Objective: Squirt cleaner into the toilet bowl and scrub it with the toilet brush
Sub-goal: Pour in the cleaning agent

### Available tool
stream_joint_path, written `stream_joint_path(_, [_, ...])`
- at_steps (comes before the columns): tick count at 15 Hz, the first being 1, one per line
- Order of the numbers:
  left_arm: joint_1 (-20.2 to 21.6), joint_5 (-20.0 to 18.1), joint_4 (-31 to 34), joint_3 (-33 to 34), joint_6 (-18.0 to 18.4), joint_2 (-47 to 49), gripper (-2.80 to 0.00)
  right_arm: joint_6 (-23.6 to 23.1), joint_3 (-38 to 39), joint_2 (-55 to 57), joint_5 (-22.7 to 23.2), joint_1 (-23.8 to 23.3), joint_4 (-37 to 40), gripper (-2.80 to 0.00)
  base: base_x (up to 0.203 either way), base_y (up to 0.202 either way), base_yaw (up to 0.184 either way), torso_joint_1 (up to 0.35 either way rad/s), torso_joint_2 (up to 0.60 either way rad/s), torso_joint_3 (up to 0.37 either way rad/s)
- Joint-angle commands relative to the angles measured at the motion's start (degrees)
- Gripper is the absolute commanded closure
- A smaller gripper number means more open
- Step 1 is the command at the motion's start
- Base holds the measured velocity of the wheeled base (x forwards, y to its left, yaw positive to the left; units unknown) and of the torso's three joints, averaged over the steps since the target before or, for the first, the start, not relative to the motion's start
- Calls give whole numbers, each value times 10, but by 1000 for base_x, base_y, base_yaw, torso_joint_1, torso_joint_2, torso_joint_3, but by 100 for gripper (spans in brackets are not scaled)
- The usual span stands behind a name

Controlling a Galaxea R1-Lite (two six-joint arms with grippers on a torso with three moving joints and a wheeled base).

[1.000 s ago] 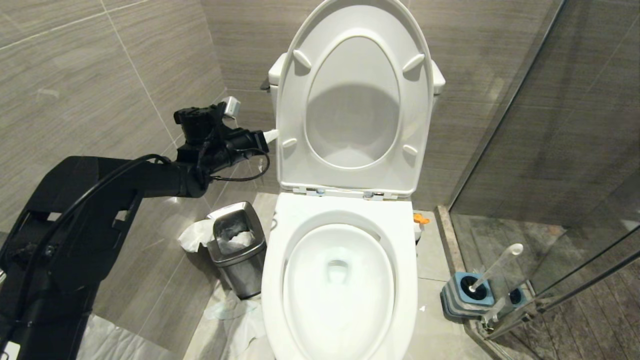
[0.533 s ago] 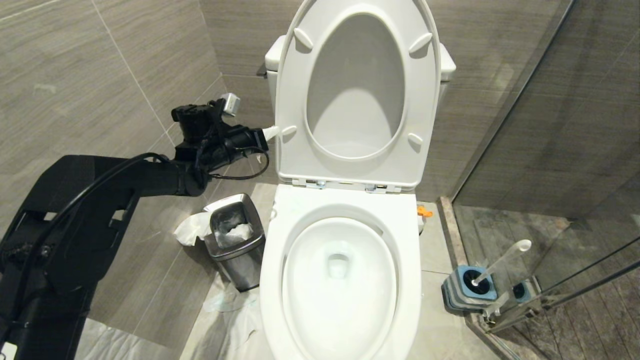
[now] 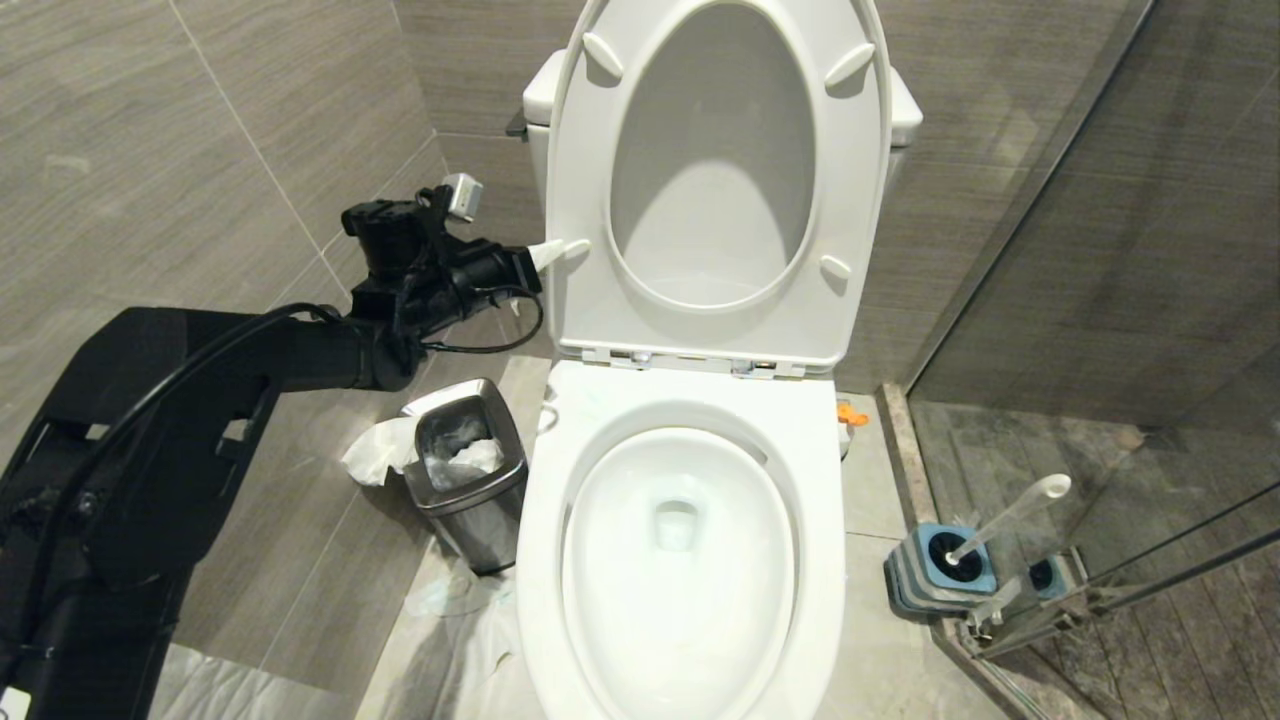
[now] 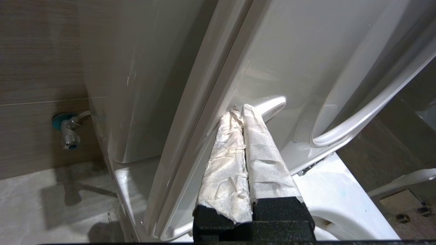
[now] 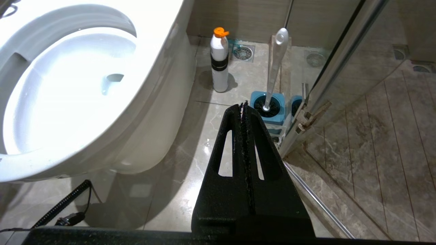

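Since a second ago, left pincer [image 3: 560, 250], clenched empty, has reached the raised seat's [image 3: 580, 150] edge; toilet bowl [image 3: 680, 560] sits below it.

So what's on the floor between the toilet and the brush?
In the right wrist view, a white bottle with an orange cap stands between the toilet bowl and the toilet brush.

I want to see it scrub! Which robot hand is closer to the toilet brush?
The right gripper, shut, hangs low just in front of the toilet brush in its holder. The left gripper, shut, is across the toilet, up against the raised seat.
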Motion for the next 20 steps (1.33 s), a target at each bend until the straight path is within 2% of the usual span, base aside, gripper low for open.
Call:
stream_joint_path(1, [5, -1, -3, 0, -1, -11, 0, 0, 0, 0, 0, 0, 0, 0, 0, 0, 0, 0, 0, 0])
stream_joint_path(7, [12, 1, 36, 32, -5, -77, 0, 0, 0, 0, 0, 0, 0, 0, 0, 0, 0, 0, 0, 0])
stream_joint_path(13, [11, -1, 33, 117, -2, -143, 0, 0, 0, 0, 0, 0, 0, 0, 0, 0, 0, 2, 2, 95])
stream_joint_path(16, [10, -1, 34, 178, 1, -196, 0, 0, 0, 0, 0, 0, 0, 0, 0, 0, 0, 2, 0, 10])
stream_joint_path(20, [8, -1, 35, 309, 21, -311, 0, 0, 0, 0, 0, 0, 0, 0, 0, 0, 0, 0, 0, 0])
